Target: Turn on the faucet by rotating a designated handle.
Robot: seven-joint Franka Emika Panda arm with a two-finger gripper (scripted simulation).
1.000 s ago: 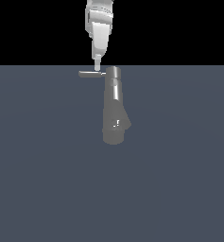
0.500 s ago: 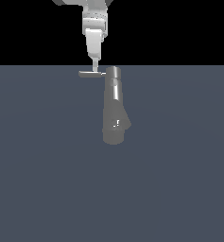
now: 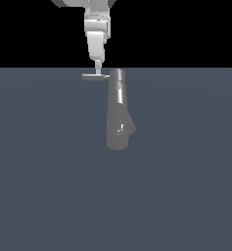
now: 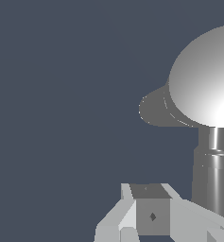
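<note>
Since a second ago, barely shifted: pincer (image 3: 97, 70) down from the top edge of the exterior view as before, tip just above the handle (image 3: 94, 76), with a little more of the arm (image 3: 97, 29) now showing at the upper middle of the frame. Faucet and handle unchanged in place.

Tip of the pincer narrow and pale, pointing straight down, at or just over the handle's middle stretch; contact or a thin gap, cannot tell. Fingers merged into one sliver in the exterior view, so wide or narrow cannot be told there. In the wrist view, only pale grey blocks of the pincer (image 4: 151, 215) along the bottom edge, with a darker square face between lighter angled parts; spread of the fingers not clear here either.

Handle: thin short rod, level, jutting toward the exterior view's left from the cap of the faucet (image 3: 118, 112), lighter at its free end. In the wrist view, seen as a thick grey rod (image 4: 211, 175) at the lower right, running up into the rounded cap.

Faucet: grey column just right of centre in the upper half of the exterior view, widening toward its base, with a short stub on its right side. In the wrist view, bright domed top (image 4: 205, 82) at the right edge, stub poking out to its left.

All around, plain slate-blue floor (image 3: 49, 186); black band across the top of the exterior view.
</note>
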